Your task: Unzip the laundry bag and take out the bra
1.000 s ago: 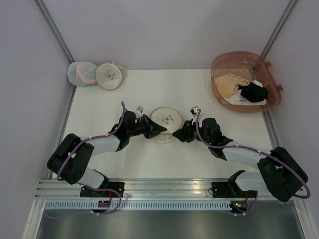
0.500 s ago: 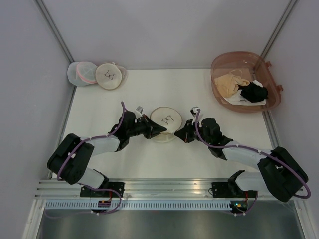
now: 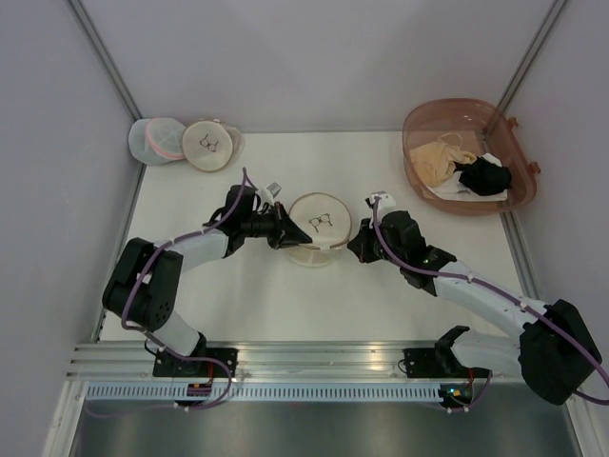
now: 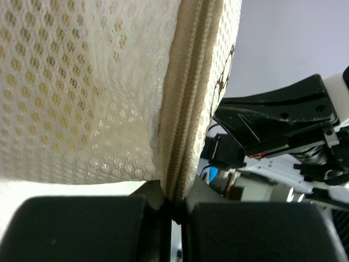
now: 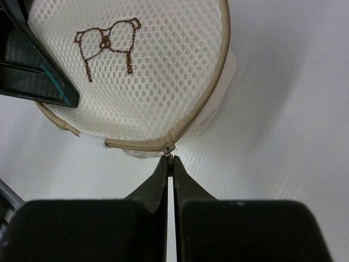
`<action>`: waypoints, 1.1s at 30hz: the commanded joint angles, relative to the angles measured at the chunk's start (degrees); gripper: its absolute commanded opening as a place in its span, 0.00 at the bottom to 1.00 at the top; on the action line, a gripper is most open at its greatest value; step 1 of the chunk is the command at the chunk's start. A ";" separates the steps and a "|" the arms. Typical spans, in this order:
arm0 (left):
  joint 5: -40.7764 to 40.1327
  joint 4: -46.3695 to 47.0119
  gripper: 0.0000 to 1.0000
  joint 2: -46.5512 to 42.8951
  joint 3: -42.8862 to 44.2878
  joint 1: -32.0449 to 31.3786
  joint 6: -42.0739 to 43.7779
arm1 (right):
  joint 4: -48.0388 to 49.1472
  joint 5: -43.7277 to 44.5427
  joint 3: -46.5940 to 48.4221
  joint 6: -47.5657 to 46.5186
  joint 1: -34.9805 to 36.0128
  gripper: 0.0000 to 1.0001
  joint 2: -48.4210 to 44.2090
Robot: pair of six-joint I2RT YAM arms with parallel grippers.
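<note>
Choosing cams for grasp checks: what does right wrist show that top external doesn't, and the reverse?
Only right wrist: the right gripper, fingertips closed, pinching the zipper pull at the laundry bag rim.
Only top external: a second cream mesh bag and a white mesh bag with pink trim far left; a brown tub holding a beige garment and a black garment far right.
Both: the bag's bra drawing and the left gripper at its side.

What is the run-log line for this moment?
left gripper: shut on rim of round cream mesh laundry bag | right gripper: shut on small zipper pull | zipper: closed where seen | bra: unseen
</note>
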 commanded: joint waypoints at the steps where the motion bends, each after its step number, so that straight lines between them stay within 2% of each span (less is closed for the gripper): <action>1: 8.79 -13.76 0.02 3.45 8.72 1.27 20.28 | -10.79 9.58 3.71 -3.99 -0.42 0.00 0.93; 3: 10.63 -23.17 0.02 5.90 12.50 1.28 26.19 | -12.47 10.64 5.46 -4.35 -0.50 0.00 2.07; 4: 10.30 -26.68 0.02 7.05 16.52 1.36 32.31 | -13.96 11.34 5.90 -4.52 -0.50 0.01 2.95; 5: 8.82 -33.68 0.02 7.84 18.65 1.28 34.99 | -14.59 11.52 6.61 -4.87 -0.50 0.00 3.30; 6: 6.02 -35.75 0.02 8.46 20.24 1.36 36.93 | -15.37 11.87 7.05 -5.05 -0.50 0.00 3.48; 10: 3.36 -43.92 0.02 12.23 27.09 1.36 45.45 | -18.28 13.54 8.19 -4.61 -0.50 0.01 4.19; 18: 1.24 -53.51 0.08 17.69 37.65 -0.92 51.00 | -20.48 15.04 9.77 -4.26 -0.42 0.00 4.98; 19: 1.07 -55.44 0.11 18.30 39.92 -1.09 52.31 | -20.74 14.86 9.78 -3.91 -0.33 0.00 4.89; 21: -1.73 -56.33 0.29 19.27 41.86 -1.10 52.59 | -21.09 14.51 9.78 -3.65 -0.33 0.00 4.28; 22: -3.40 -56.59 0.40 19.19 42.31 -1.10 51.81 | -21.36 14.42 9.60 -3.56 -0.24 0.01 3.93; 23: -7.94 -55.90 0.62 18.67 42.49 -1.10 50.58 | -21.45 14.34 9.25 -3.38 -0.15 0.00 3.66; 24: -10.42 -55.02 0.67 18.05 42.31 -1.10 47.70 | -21.36 14.33 9.07 -3.21 -0.07 0.00 3.14; 25: -13.06 -54.23 0.79 17.26 41.97 -1.10 46.10 | -21.36 14.07 8.81 -2.94 -0.07 0.00 2.87; 26: -19.26 -52.05 0.90 16.12 41.35 -1.10 44.26 | -21.27 13.90 8.46 -2.68 0.11 0.01 2.69; 29: -28.95 -46.79 0.91 9.36 36.36 -1.10 35.91 | -20.57 13.11 8.02 -1.80 0.46 0.01 2.60; 32: -30.75 -39.75 0.93 -2.05 25.12 -1.27 27.13 | -19.78 11.97 8.02 -0.57 1.07 0.00 2.87; 33: -30.40 -34.59 0.93 -7.13 18.39 -1.88 22.14 | -18.73 11.18 7.93 -0.31 1.43 0.01 3.13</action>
